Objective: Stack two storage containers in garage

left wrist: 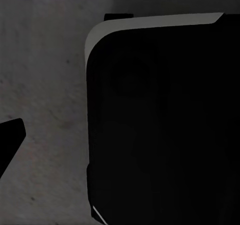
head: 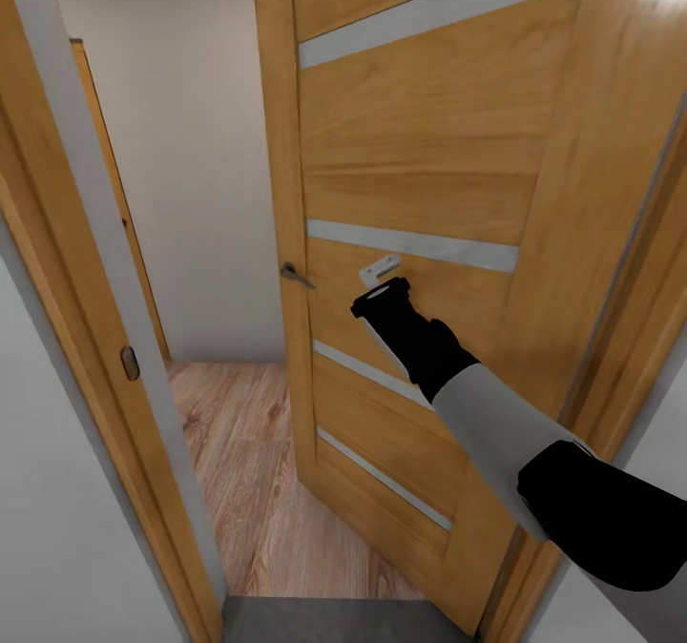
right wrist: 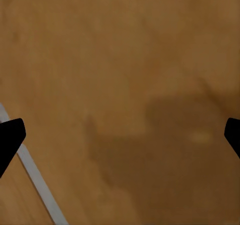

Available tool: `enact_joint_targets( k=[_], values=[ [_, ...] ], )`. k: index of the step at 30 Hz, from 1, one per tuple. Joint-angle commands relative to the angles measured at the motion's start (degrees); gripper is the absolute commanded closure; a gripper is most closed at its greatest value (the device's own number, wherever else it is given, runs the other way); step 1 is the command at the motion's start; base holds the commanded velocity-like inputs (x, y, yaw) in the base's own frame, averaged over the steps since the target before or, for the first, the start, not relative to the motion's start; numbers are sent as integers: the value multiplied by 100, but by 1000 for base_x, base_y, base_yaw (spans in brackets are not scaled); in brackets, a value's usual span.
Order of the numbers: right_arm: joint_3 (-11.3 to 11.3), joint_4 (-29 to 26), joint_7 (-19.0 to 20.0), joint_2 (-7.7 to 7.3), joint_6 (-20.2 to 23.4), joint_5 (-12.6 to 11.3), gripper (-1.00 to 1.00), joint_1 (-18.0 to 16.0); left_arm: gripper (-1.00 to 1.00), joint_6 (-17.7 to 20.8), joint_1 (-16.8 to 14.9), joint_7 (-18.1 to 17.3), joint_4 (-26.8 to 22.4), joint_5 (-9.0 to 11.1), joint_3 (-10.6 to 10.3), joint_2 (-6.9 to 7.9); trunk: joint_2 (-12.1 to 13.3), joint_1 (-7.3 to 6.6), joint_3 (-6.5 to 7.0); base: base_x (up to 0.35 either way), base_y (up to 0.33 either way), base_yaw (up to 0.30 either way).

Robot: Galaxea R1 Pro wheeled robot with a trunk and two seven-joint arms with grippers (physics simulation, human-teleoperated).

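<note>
Neither of the two red-orange storage containers is in view. My right arm reaches forward to a honey-wood door (head: 420, 156) with frosted strips. My right gripper (head: 380, 276) is up against its panel, a little right of the lever handle (head: 296, 276). In the right wrist view the right gripper (right wrist: 120, 135) is open, its fingertips (right wrist: 10, 137) wide apart with only door wood between them. My left gripper (left wrist: 120, 145) hangs over dark grey concrete floor (left wrist: 45, 85). One of its fingertips (left wrist: 10, 135) shows far out at the frame's edge, beside my black body (left wrist: 160, 120).
The door stands partly open. Through the gap, light wood-plank flooring (head: 248, 452) runs to a white wall (head: 191, 147). The door frame (head: 86, 242) with its strike plate (head: 130, 363) is close on my left. A strip of concrete floor (head: 324, 621) lies at the threshold.
</note>
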Motion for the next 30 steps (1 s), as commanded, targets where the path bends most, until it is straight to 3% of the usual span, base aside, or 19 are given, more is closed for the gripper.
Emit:
enact_joint_targets(
  k=[1,12,18,20,24,30],
  values=[
    [21,1,-36,0,21,-21,-100,-3,-100,-8,5,7,-7,8,0,2,-3,0,-5,0,0,0],
    [108,-22,-31,0,-63,42,-100,48,-100,-6,4,2,-15,-17,0,-3,-3,0,-5,225,0,0],
    [129,-35,509,0,-244,69,-100,63,-100,-6,4,6,-16,-18,-4,3,-3,0,-5,267,0,0],
    [132,3,475,0,-240,151,-100,64,-100,-6,3,6,-16,-16,-5,4,-3,0,-5,63,0,0],
    [135,359,109,0,-230,578,-100,64,-100,-6,6,2,-16,-17,-7,4,-3,0,-5,15,0,0],
    [134,812,-103,0,-273,712,-100,57,-100,-8,4,-2,-16,-22,-1,3,-3,0,-5,2,0,0]
  ],
)
